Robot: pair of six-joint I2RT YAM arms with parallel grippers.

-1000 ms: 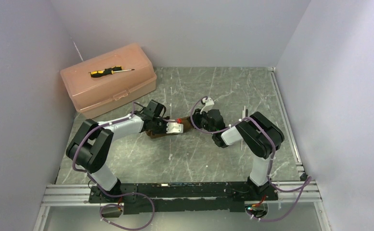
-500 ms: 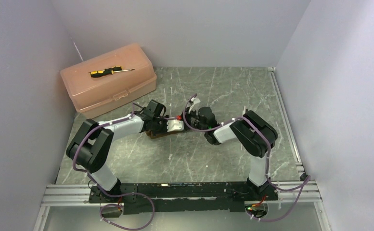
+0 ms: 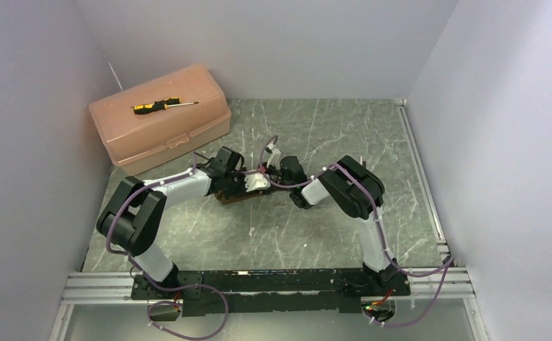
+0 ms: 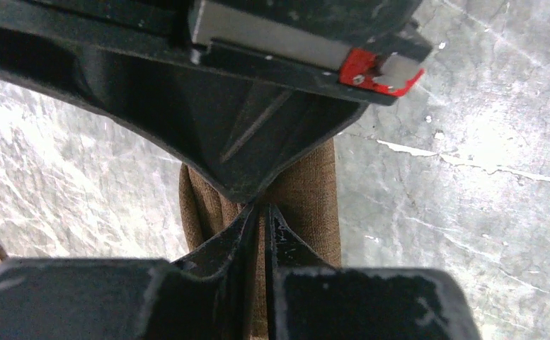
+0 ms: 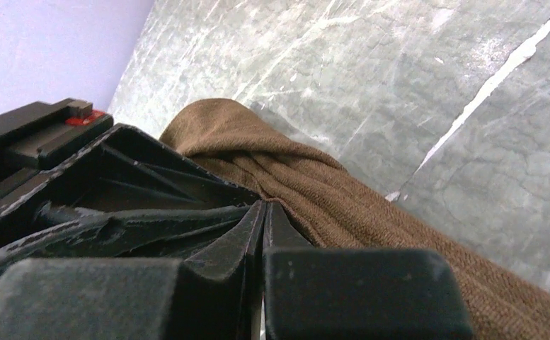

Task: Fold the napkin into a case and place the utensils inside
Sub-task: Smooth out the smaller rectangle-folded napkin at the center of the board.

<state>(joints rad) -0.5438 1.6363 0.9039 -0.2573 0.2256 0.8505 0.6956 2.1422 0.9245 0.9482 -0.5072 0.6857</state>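
At the near edge of the table the two arm bases are sitting side by side, and both arms are reaching forward and inward so that their wrists are meeting over the middle of the marbled grey surface.

The left gripper is pointing down at the napkin, its two black fingers pressed together with only a hairline slit between them; whether any cloth is pinched in that slit cannot be told. The brown cloth is lying as a narrow bundle directly under the tips and running away beneath the gripper body.

The right gripper is coming in low from the right, its fingers likewise drawn together. Its tips are resting against the napkin, which is lying rolled and creased along the table, one rounded end pointing toward the far wall. Whether the tips are actually clamping fabric is unclear.

From above, the napkin is showing only as a dark strip below the left wrist, mostly hidden by both grippers.

Farther back on the left, a pink box is standing against the wall, with a screwdriver lying on its lid.
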